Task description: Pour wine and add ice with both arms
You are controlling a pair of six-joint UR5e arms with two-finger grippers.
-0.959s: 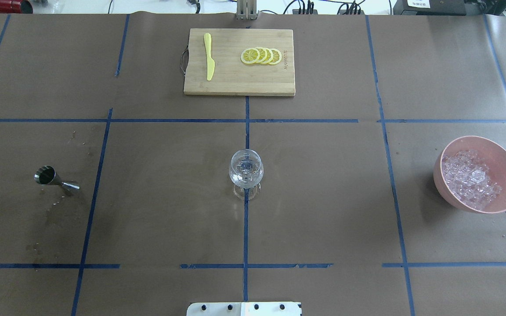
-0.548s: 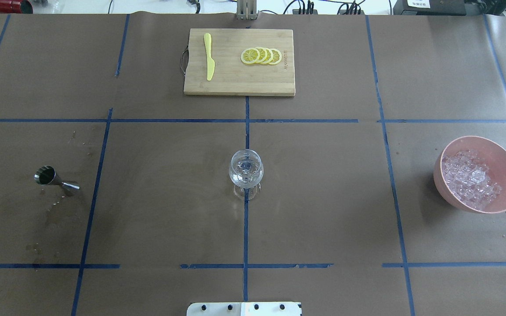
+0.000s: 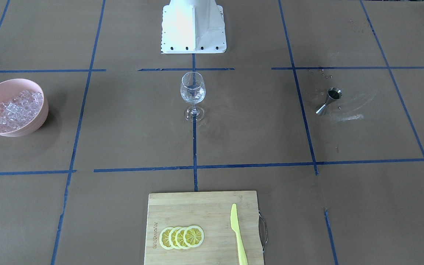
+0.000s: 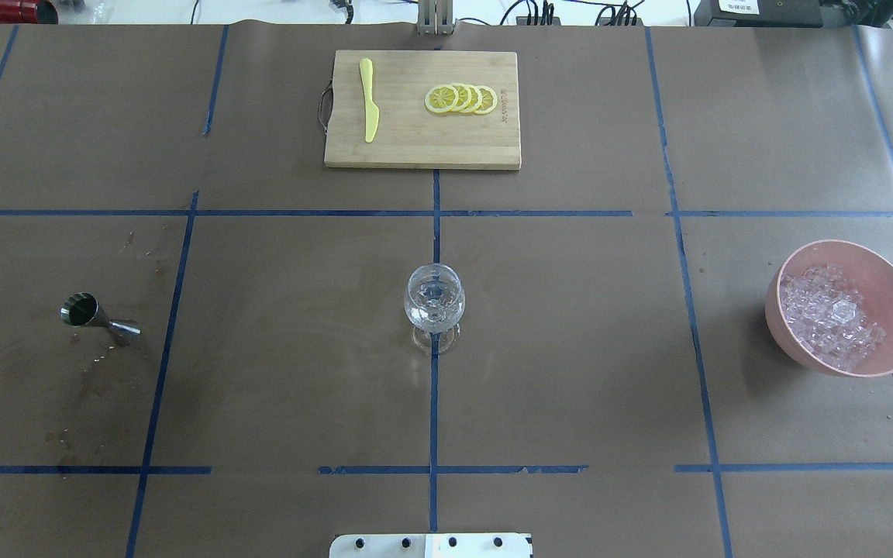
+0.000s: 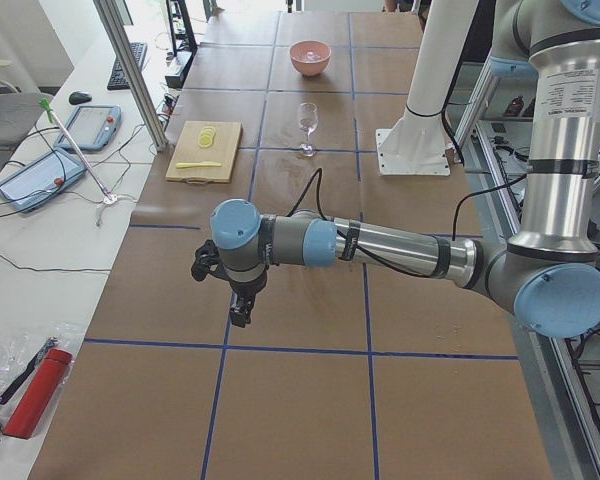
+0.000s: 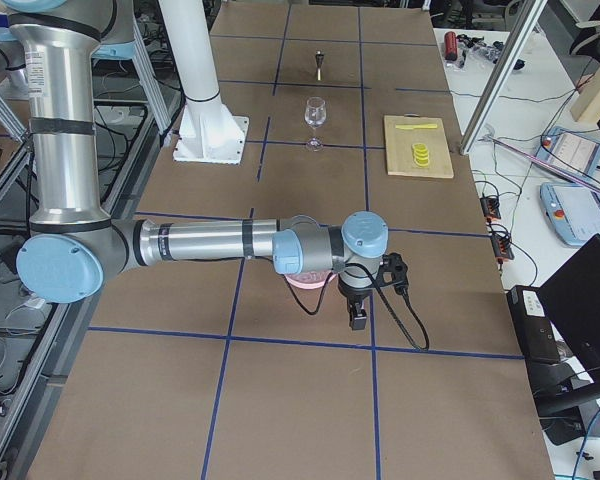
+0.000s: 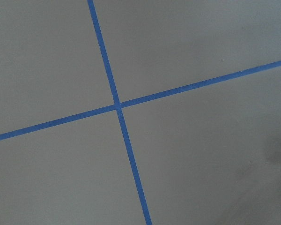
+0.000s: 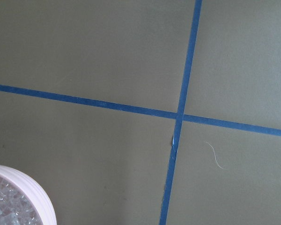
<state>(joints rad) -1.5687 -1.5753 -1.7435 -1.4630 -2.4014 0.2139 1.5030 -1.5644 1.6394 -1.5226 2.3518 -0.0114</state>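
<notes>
The left claw (image 5: 240, 312) and right claw (image 6: 358, 318) show only from the side, so I cannot tell their state. The ice (image 4: 830, 316), small clear cubes, lies heaped in the pink bowl (image 4: 892, 285).

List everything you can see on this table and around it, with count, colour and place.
wine glass: 1, clear, table centre.
jigger: 1, steel, robot's left.
bowl: 1, pink, robot's right.
ice: many, clear, in bowl.
cutting board: 1, wooden, far side.
lemon slices: 4, yellow, on board.
knife: 1, yellow, on board.
base block: 1, white, robot's edge.
left arm: 1, silver-grey, table's left end.
right arm: 1, silver-grey, near bowl.
</notes>
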